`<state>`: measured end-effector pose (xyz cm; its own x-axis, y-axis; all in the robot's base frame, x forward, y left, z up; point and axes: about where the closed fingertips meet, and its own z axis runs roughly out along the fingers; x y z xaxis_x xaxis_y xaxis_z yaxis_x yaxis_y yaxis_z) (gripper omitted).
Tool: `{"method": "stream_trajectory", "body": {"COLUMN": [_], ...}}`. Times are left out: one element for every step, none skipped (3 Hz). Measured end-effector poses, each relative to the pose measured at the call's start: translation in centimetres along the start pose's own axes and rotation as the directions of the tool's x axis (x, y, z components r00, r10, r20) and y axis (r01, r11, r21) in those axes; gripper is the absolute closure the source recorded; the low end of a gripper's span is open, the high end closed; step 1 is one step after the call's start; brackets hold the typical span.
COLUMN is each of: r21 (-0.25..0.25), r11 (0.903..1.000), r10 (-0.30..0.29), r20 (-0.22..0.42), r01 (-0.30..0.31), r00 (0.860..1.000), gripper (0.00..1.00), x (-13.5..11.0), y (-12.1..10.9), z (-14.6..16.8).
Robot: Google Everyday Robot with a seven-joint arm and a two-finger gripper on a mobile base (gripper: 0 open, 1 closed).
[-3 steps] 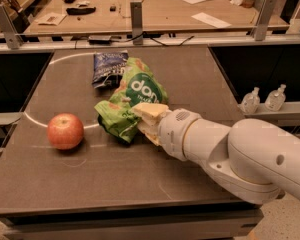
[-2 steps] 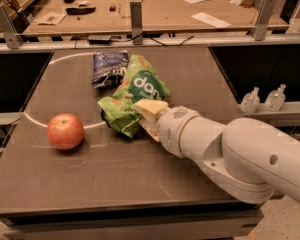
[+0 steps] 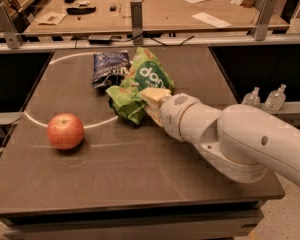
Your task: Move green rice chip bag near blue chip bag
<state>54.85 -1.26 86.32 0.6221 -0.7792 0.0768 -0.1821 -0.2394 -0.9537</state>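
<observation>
While your hand (image 3: 151,103) clamps the green rice chip bag (image 3: 138,82) mid-way across the bench (image 3: 140,179), the bag's long axis runs near-to-far, top pointing away; it's crumpled, glossy, white-lettered, touching the blue chip bag (image 3: 110,67).

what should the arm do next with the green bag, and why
Probably open the jaws and let go. The gripper, over the dark table, is clamped on the bright green glossy rice chip bag, and that bag's edge already lies against the small dark blue foil chip bag, so further carrying seems unneeded.
</observation>
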Motion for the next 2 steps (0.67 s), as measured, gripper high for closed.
{"method": "stream_trajectory", "body": {"r21": [-0.011,-0.047], "r11": [0.9998,0.9986], "r10": [-0.016,-0.026], "r20": [-0.004,0.016], "r01": [0.016,0.027], "r00": [1.000,1.000], "gripper": [1.00,1.00], "x": [1.67,2.66], "y": [-0.27,0.15], "z": [1.25,2.23]}}
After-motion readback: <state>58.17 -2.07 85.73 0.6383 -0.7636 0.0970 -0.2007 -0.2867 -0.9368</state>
